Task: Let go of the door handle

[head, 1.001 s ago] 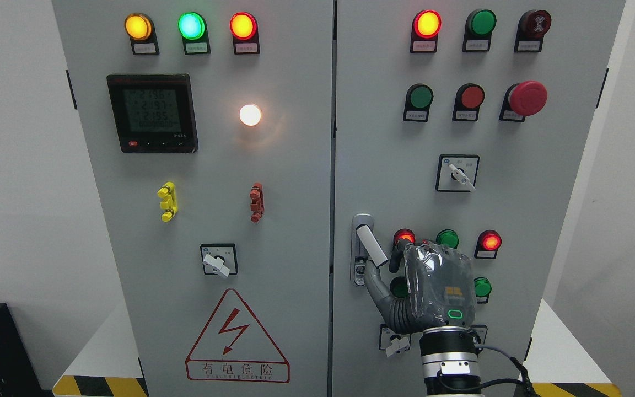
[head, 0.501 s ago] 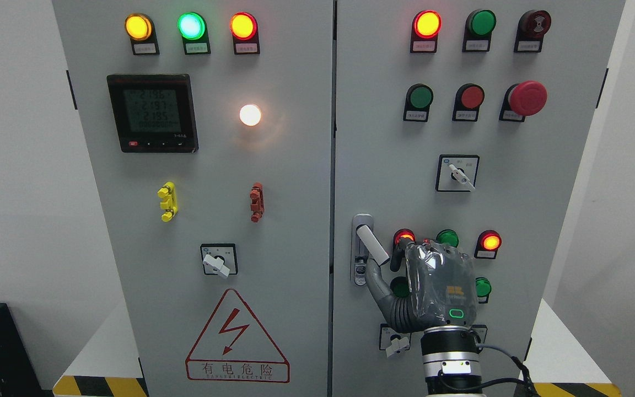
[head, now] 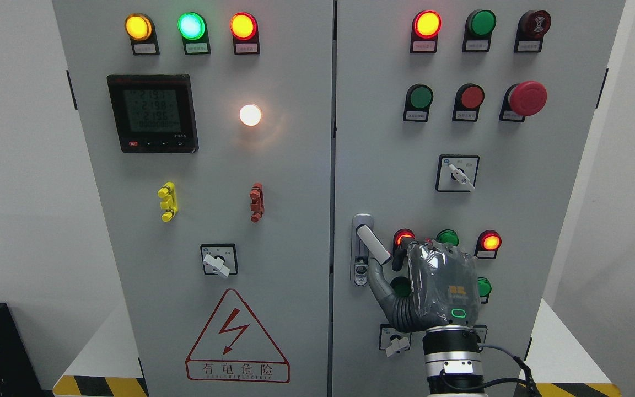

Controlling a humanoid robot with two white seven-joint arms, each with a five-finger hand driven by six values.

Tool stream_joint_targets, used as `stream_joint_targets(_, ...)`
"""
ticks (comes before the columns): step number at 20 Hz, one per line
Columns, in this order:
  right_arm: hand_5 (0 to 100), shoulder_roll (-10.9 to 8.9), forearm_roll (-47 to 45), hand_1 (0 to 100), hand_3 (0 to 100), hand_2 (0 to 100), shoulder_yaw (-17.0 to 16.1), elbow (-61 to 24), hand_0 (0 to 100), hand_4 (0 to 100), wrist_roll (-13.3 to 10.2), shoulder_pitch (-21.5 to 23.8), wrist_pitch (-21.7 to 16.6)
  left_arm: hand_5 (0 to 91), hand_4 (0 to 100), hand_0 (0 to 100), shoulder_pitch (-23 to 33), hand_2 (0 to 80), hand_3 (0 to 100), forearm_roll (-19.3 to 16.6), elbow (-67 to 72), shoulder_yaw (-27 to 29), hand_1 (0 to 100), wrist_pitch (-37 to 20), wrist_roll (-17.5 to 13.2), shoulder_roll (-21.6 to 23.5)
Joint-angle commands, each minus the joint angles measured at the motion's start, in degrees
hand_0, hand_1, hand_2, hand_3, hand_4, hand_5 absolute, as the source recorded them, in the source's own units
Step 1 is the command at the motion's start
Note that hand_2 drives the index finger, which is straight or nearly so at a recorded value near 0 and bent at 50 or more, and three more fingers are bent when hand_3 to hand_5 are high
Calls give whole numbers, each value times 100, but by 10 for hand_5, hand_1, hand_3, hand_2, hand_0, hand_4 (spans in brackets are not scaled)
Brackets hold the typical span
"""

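The right hand [head: 430, 281], grey and plastic-wrapped, sits low on the right cabinet door [head: 383, 138], thumb right against the tip of the white swing-out door handle [head: 373, 245], fingers curled beside it. Whether they actually grip it, I can't tell from here. Release looks unfinished; the hand has yet to back clear.

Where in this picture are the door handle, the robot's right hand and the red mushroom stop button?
door handle [head: 373, 245]: head view, middle of the white lever.
right hand [head: 443, 286]: head view, back of the hand.
red mushroom stop button [head: 527, 98]: head view, centre of its cap.
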Motion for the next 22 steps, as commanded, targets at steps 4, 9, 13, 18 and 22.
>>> stream_joint_targets(4,767,-18,0,421,958,693,-44,-4,464,799,9,5,-15,0,1,0,0,41,103,0,0,0,0,-2,-5,-3)
stream_joint_targets(9,768,-18,0,421,958,693,-61,-4,462,799,0,5,-15,0,1,0,0,41,104,0,0,0,0,-2,-5,-3)
stream_joint_targets(13,769,-10,0,419,957,692,-79,-13,460,801,0,-22,-15,0,2,0,0,42,103,0,0,0,0,-2,-5,-3)
stream_joint_targets(18,772,-18,0,414,956,690,-79,-4,458,799,0,-39,-15,0,1,0,0,41,103,0,0,0,0,-2,-5,-3)
stream_joint_targets(22,771,-18,0,413,956,690,-114,-13,457,797,9,-48,-15,0,3,0,0,42,103,0,0,0,0,-2,-5,-3)
